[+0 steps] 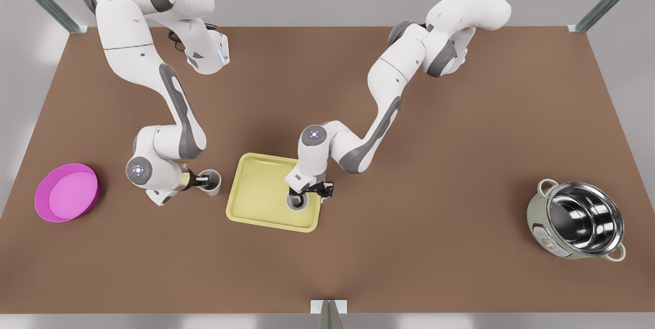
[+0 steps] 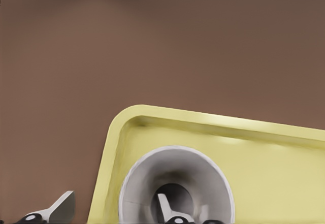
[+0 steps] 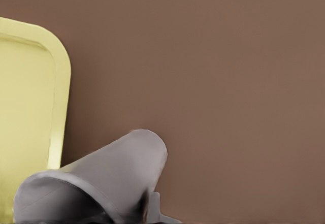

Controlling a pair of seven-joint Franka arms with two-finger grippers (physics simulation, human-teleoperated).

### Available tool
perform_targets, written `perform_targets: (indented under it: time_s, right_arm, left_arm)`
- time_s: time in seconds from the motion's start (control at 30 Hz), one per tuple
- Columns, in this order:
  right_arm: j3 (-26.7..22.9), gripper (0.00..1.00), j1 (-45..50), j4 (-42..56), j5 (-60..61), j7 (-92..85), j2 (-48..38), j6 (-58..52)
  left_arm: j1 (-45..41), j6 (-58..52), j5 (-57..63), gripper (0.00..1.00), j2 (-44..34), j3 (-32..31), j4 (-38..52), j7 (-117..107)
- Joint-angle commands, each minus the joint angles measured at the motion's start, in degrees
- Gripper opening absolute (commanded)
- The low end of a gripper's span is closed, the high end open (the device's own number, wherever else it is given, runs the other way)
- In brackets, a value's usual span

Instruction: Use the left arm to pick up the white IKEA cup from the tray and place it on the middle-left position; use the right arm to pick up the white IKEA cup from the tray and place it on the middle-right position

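Observation:
The pale yellow tray [image 1: 256,196] lies near the table's middle. One white cup [image 1: 298,203] stands upright in the tray corner toward the front view's right. My left gripper [image 1: 303,195] hangs over it, open, straddling the cup's wall [image 2: 133,183]: one finger [image 2: 163,209] is inside and the other [image 2: 60,209] outside. A second white cup [image 1: 214,182] is off the tray on the brown table toward the front view's left. My right gripper [image 1: 206,181] is shut on it. In the right wrist view that cup [image 3: 106,176] sits beside the tray's rim [image 3: 60,107].
A round magenta dish [image 1: 66,192] sits at the front view's far left. A steel pot [image 1: 581,219] stands at the far right. A metal bracket [image 1: 328,306] marks the near table edge, and metal posts [image 1: 581,27] stand at the far corners.

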Motion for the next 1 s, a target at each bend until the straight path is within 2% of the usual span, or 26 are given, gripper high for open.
perform_targets:
  time_s: [0.0,0.03,0.17,0.2,0.27,0.33,0.4,0.43,0.47,0.5,0.53,0.6,0.67,0.73,0.8,0.87,0.97]
  right_arm:
    - [-0.05,0.59,-0.03,-0.30,-0.05,-8.61,0.10,2.20]
    - [-0.05,0.69,-0.03,-0.21,-0.05,-8.61,0.10,2.20]
    - [-0.31,0.98,-0.03,0.49,-0.05,-8.52,-0.51,2.20]
    - [-0.66,1.00,-0.12,0.93,-0.05,-8.43,-1.21,2.03]
    - [-1.63,1.00,-0.03,3.39,-0.66,-8.08,-3.06,1.33]
    - [-3.12,1.00,-0.03,8.39,-1.27,-7.90,-6.23,-5.42]
    - [-4.00,1.00,-0.03,18.32,-4.18,-7.47,-6.23,-13.96]
    - [-4.62,1.00,-0.03,22.02,-5.23,-7.11,-6.23,-15.54]
    - [-5.14,1.00,-0.03,27.02,-7.70,-7.11,-6.23,-19.84]
    - [-7.60,1.00,-0.03,30.81,-7.70,-7.46,-6.23,-26.43]
    - [-8.22,1.00,-0.12,30.82,-7.17,-7.73,-8.94,-29.35]
    - [-11.21,1.00,-0.12,24.58,-5.59,-11.76,-14.14,-30.14]
    - [-12.71,1.00,-0.03,19.13,-5.59,-13.09,-17.48,-26.80]
    - [-12.70,1.00,-0.03,18.34,-5.67,-11.33,-17.48,-26.89]
    - [-12.62,1.00,0.05,18.16,-5.67,-10.45,-17.48,-27.15]
    - [-12.53,1.00,0.41,18.07,-5.67,-9.22,-17.56,-27.50]
    - [-12.53,1.00,0.32,17.72,-5.67,-9.31,-17.48,-27.50]
  left_arm:
    - [0.00,-0.43,-0.29,0.65,-0.14,-0.12,0.02,-0.68]
    - [-0.09,-0.43,-0.38,0.65,-0.23,-0.38,0.02,-0.94]
    - [-1.32,-0.78,-0.73,0.65,-0.23,-0.74,-0.15,-1.73]
    - [-1.41,-0.87,-0.73,0.66,-0.32,-0.74,-0.15,-1.74]
    - [-2.02,-2.54,-0.82,0.69,-0.58,-0.82,-0.50,-1.74]
    - [-2.29,-2.46,-0.91,0.68,-0.15,-0.82,-1.12,-1.74]
    - [-2.29,-2.19,-1.00,0.56,-0.14,-0.82,-1.47,-1.74]
    - [-2.20,-2.28,-2.05,0.45,-0.23,-0.74,-1.47,-1.74]
    - [-2.11,-2.45,-2.23,0.41,-0.58,-0.74,-1.38,-1.74]
    - [-1.85,-2.54,-3.71,0.33,-0.93,-0.56,-1.38,-1.74]
    - [-1.14,-2.63,-4.77,0.23,-1.29,-0.56,-1.30,-1.74]
    - [-0.53,-2.72,-6.53,0.19,-1.81,-0.56,-1.30,-1.74]
    - [-0.44,-2.81,-7.32,0.09,-2.08,-0.47,-1.21,-1.91]
    - [-0.44,-5.09,-7.50,0.08,-3.39,-0.47,-1.30,-2.53]
    - [1.93,-10.01,-11.27,0.08,-8.57,-0.30,-1.30,-2.53]
    - [7.90,-16.69,-12.25,0.08,-12.18,-0.82,-1.30,2.56]
    - [21.35,-25.74,-16.81,0.09,-14.29,-0.82,-1.30,27.87]
